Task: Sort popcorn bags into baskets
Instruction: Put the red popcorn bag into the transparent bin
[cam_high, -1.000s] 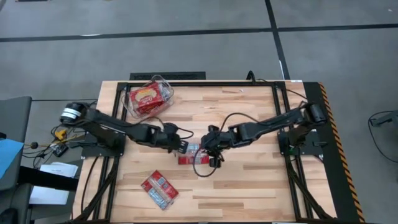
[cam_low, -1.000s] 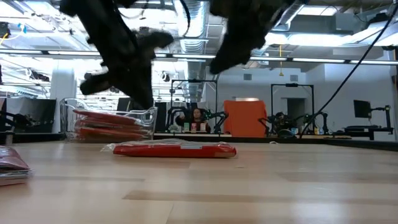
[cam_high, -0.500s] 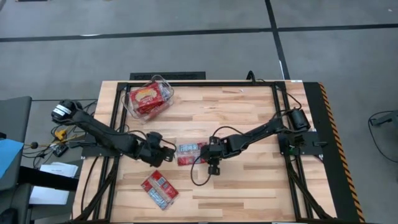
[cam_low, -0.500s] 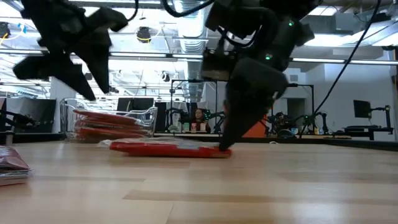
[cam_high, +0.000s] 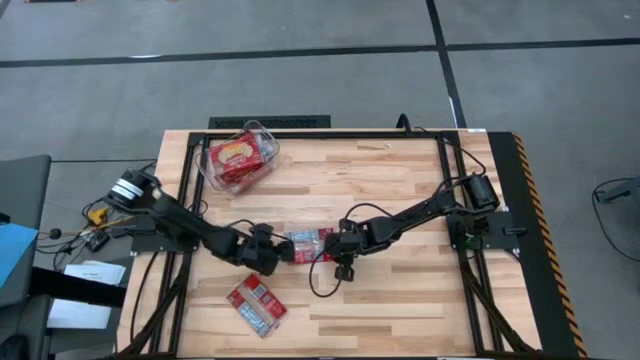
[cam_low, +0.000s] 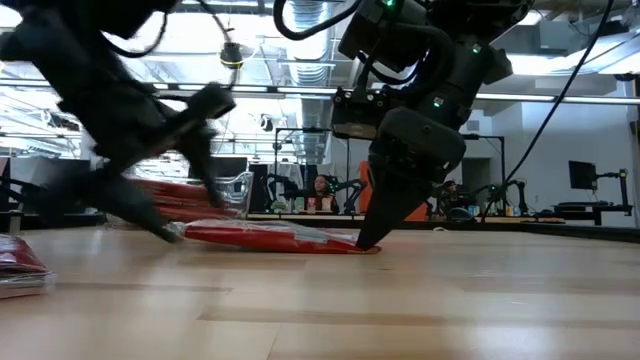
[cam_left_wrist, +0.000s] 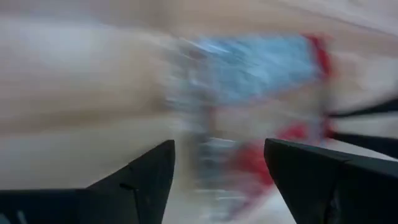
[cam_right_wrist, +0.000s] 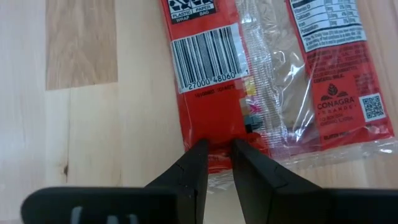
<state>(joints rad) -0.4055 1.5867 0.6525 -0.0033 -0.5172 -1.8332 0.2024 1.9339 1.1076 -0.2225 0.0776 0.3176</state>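
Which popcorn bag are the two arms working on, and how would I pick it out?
On the wooden table, look at the middle, between the left end effector and the right end effector. The popcorn bag lies flat there, back side up. The others sit in the clear bin at the far left corner or lie alone near the front edge.

popcorn bag (cam_right_wrist: 273, 74) | barcode digits "27000 48060" | "PLASTIC WRAP" and "BAG" above the barcode | "CONAGRA BRANDS" beside a QR code | other print unreadable
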